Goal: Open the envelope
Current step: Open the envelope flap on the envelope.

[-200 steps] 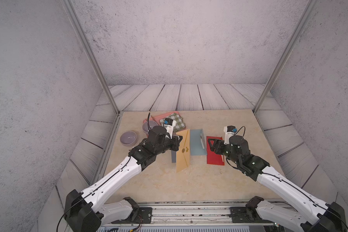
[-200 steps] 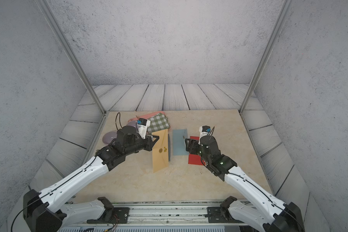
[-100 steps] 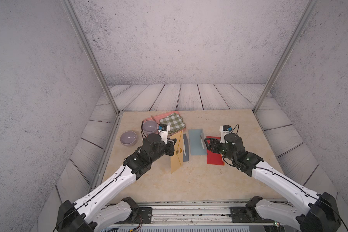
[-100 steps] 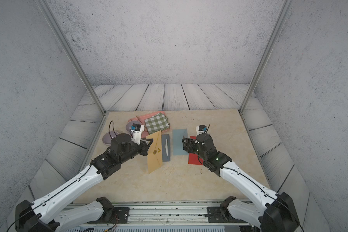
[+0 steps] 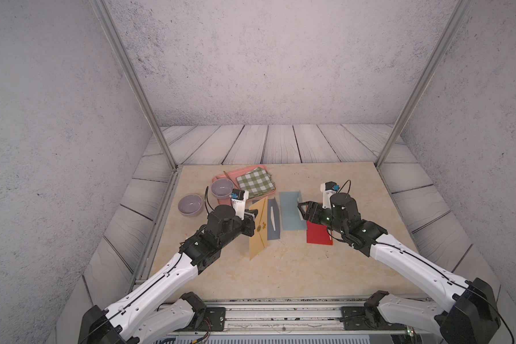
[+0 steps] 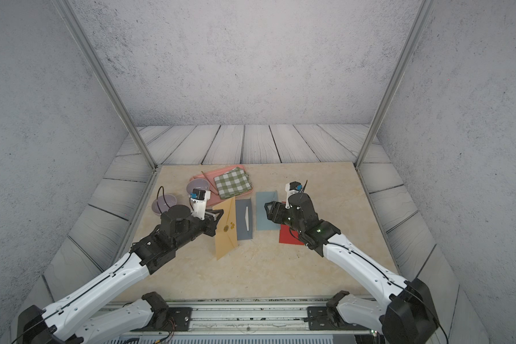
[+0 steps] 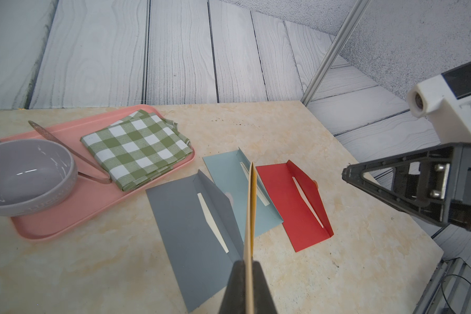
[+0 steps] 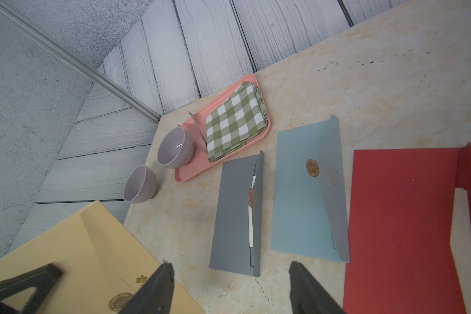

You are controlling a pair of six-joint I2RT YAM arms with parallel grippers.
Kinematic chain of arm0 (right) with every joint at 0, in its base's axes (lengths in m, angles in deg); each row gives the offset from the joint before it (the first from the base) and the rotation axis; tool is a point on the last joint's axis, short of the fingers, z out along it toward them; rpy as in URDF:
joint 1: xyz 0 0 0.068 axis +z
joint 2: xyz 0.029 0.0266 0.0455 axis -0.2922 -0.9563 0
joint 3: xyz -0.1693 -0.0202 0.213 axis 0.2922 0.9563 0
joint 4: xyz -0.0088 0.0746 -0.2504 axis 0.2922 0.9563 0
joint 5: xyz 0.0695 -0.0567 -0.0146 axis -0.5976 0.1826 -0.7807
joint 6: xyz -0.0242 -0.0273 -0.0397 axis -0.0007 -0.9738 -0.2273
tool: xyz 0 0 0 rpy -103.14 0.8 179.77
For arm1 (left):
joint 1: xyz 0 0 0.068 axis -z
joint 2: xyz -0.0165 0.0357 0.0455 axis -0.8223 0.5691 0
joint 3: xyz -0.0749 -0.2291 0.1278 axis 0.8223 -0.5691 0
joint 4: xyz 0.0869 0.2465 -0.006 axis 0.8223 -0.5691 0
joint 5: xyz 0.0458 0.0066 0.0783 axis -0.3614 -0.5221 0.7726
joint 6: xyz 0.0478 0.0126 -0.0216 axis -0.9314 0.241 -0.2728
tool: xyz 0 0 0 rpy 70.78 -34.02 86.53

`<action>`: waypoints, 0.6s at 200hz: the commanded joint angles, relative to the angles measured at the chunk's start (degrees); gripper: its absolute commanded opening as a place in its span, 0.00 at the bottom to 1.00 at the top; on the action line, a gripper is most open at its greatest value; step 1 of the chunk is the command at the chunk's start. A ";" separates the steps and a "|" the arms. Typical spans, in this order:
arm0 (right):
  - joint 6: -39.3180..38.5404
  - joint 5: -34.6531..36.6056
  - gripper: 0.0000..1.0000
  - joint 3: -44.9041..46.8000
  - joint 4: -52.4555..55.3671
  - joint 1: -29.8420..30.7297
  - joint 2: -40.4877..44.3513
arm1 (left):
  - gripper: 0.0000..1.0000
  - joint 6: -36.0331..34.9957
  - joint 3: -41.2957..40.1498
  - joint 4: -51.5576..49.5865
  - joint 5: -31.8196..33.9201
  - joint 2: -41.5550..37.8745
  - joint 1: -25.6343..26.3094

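White arm links, black joints, thin black cables.

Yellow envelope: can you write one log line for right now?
left end effector: shut on yellow envelope, upright | right end effector: open, empty | flap: closed

Yellow envelope: matt paper, shiny gold seal.
Grey envelope, blue envelope, red envelope: matt paper.
Bowls: glossy glazed ceramic.
Tray: smooth pink plastic.
Napkin: woven checked cloth.
Tabletop: smooth, marbled stone look.
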 commanded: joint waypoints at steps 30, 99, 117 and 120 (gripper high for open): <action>3.56 -2.56 0.68 -3.15 1.10 0.28 -2.09 | 0.00 -2.66 -1.69 -0.62 -0.35 -3.16 -0.11; 5.62 -1.41 0.67 -3.91 -0.25 2.83 -4.94 | 0.00 -1.81 -4.19 -1.61 -1.36 -5.73 -0.24; 5.66 -1.18 0.67 -4.68 -0.24 3.70 -5.68 | 0.00 -1.52 -4.27 -1.21 -1.87 -5.76 -0.25; 5.55 -1.02 0.67 -4.80 -0.20 3.89 -5.75 | 0.00 -1.52 -4.26 -1.17 -1.89 -5.76 -0.24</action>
